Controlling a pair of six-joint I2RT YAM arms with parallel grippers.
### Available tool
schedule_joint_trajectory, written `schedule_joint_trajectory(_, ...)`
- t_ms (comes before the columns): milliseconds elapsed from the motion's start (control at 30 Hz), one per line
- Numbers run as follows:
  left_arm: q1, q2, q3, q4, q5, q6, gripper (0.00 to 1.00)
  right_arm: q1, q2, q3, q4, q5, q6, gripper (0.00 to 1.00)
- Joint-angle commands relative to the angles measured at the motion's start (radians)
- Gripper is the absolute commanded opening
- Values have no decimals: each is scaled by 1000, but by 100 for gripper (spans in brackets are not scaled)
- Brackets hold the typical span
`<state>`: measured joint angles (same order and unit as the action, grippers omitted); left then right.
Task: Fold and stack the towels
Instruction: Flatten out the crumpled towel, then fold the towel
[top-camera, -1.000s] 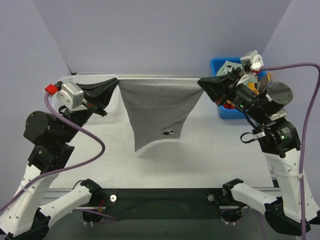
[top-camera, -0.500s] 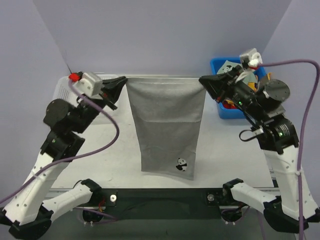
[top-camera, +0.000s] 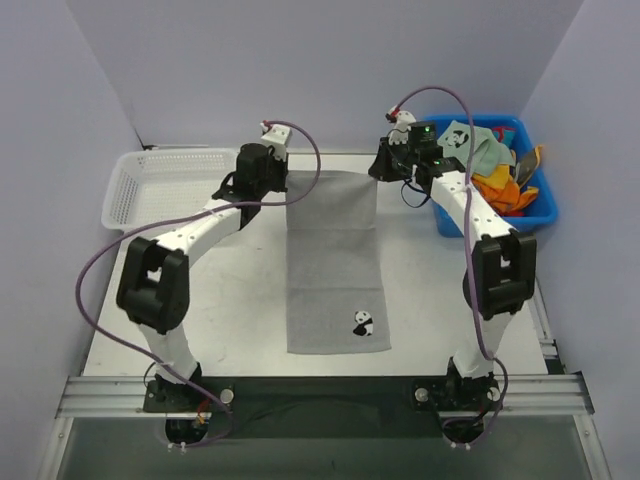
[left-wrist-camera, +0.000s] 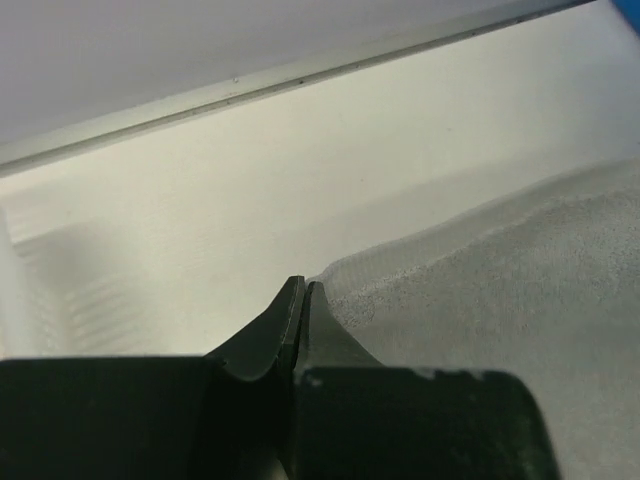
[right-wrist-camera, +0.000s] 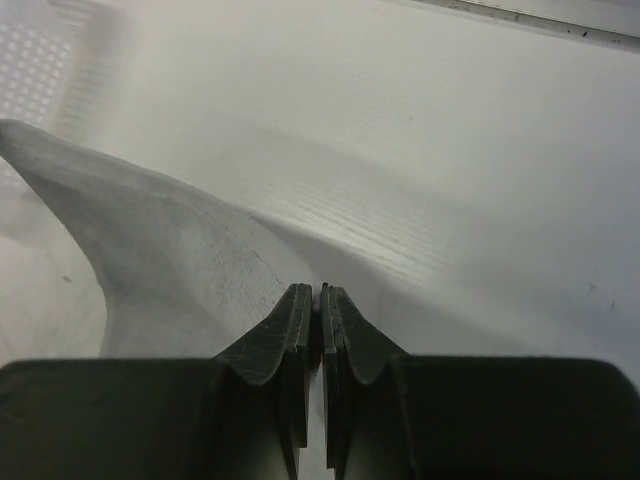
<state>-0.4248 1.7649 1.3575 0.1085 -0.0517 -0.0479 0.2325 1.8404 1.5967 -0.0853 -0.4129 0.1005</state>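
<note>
1. Nearest the arm bases, the grey towel (top-camera: 335, 280) lies spread flat on the table (top-camera: 200, 300). Its panda print (top-camera: 364, 323) faces up at the near right corner, and this end is unfolded.
2. Further up, the towel runs straight toward the far edge at full length. No fold is made yet, so the laying-out looks nearly done and the folding has not begun.
3. At the far left corner, the left gripper (left-wrist-camera: 303, 290) is clenched on the cloth's corner. At the far right corner, the right gripper (right-wrist-camera: 312, 292) is also clamped tight, with the cloth running up to its tips.
4. Far right, the blue bin (top-camera: 545, 205) holds the other towels (top-camera: 497, 185) in a heap, all unfolded. Far left stands the white basket (top-camera: 125, 190). No stack shows anywhere, so most of the task is left.
</note>
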Motion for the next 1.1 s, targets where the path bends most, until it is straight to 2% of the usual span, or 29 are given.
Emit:
schedule_joint_trajectory(0,37,115,147,143,7,-41,0,-31,81,112,128,-38,-53,0)
schedule_joint_trajectory(167,64,278,256,163,50,-64,0,-56,227,154,186,-102,-117,0)
schedule_joint_trajectory(333,80,292,246,189,99,-98,0,-76,257,123,216,-158,-122,1)
schedule_joint_trajectory(467,80,199,148,194,156,-115,0,-76,201,28,214,-165,-111,1)
schedule_joint_trajectory(733,77,-27,-125,189,216,-202,0,-75,-30,-211,200,-173,-64,1)
schedule_joint_trajectory(967,46,-206,-270,-1,245,-251,0,-44,-207,-414,159,-172,-32,1)
schedule_joint_trajectory(1067,18,-274,-336,-65,231,-294,0,-16,-273,-480,125,-121,-2,1)
